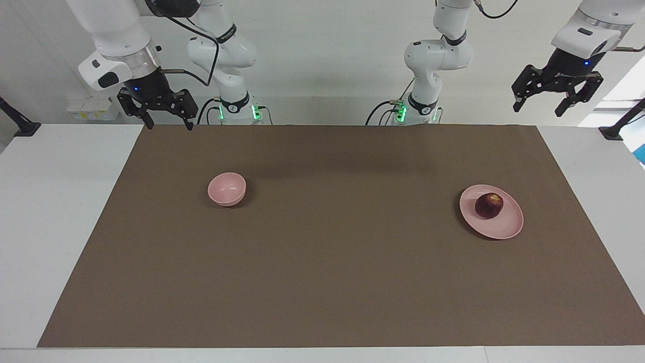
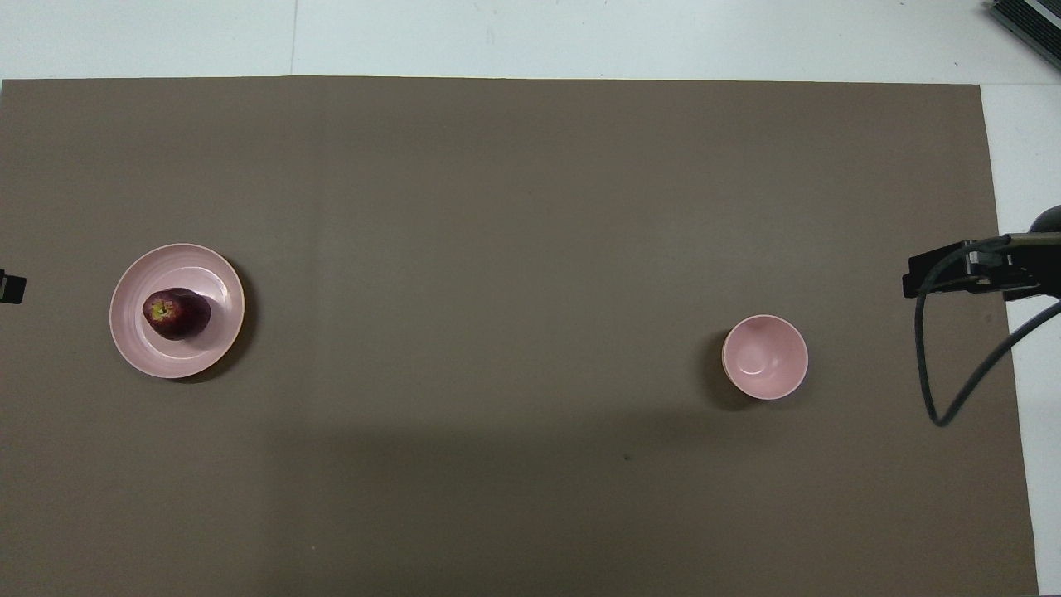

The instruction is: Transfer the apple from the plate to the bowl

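Note:
The dark red apple (image 1: pixel 489 205) lies on the pale pink plate (image 1: pixel 506 229) toward the left arm's end of the table; both also show in the overhead view, the apple (image 2: pixel 176 313) on the plate (image 2: pixel 141 352). The small pink bowl (image 1: pixel 227 188) stands empty toward the right arm's end and shows in the overhead view too (image 2: pixel 764 356). My left gripper (image 1: pixel 539 107) hangs open and empty, high over the table's edge by the plate's end. My right gripper (image 1: pixel 169 123) hangs open and empty over the mat's edge at the bowl's end.
A brown mat (image 1: pixel 327 252) covers most of the white table (image 1: pixel 60 201). A black cable (image 2: pixel 953 373) loops from the right arm over the mat's edge. Black stands (image 1: pixel 20 126) sit at both table ends.

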Available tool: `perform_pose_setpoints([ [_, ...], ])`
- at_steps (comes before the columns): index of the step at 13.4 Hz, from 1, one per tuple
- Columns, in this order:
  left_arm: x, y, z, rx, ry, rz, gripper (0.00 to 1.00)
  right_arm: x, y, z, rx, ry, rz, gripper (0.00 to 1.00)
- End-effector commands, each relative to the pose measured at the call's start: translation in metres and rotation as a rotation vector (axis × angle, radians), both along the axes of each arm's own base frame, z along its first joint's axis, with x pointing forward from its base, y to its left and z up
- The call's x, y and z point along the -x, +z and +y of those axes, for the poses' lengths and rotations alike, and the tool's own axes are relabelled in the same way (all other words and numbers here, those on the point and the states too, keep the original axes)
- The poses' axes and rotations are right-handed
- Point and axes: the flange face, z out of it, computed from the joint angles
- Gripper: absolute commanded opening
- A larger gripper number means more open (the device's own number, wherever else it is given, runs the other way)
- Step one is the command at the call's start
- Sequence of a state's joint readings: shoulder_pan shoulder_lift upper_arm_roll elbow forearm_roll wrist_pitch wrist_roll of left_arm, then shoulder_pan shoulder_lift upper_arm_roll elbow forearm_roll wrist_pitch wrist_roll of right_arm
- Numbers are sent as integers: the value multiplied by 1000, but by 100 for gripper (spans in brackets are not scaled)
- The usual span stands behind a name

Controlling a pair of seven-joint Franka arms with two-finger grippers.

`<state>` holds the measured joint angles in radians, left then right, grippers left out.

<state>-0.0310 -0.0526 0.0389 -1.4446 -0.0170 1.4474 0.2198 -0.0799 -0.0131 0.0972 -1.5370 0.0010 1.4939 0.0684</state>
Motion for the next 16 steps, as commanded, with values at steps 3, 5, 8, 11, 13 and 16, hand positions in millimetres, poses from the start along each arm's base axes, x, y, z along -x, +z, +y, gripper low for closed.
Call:
perform_pose_setpoints([
  [3, -1, -3, 8, -1, 16, -24, 100, 8, 0, 13, -17, 15, -19, 100],
  [5, -8, -17, 9, 3, 15, -40, 100, 8, -3, 20, -16, 12, -15, 100],
  [8, -24, -59, 20, 8, 34, -69, 100, 8, -7, 34, -15, 7, -12, 100],
  [11, -35, -134, 21, 13, 19, -53, 100, 4, -22, 46, -15, -11, -14, 100],
  [13, -37, -176, 30, 9, 5, -89, 100, 1, -32, 70, -16, -8, -9, 100],
  [16, -46, -218, 39, 4, 6, -70, 100, -6, -57, 90, -15, -24, 7, 100],
])
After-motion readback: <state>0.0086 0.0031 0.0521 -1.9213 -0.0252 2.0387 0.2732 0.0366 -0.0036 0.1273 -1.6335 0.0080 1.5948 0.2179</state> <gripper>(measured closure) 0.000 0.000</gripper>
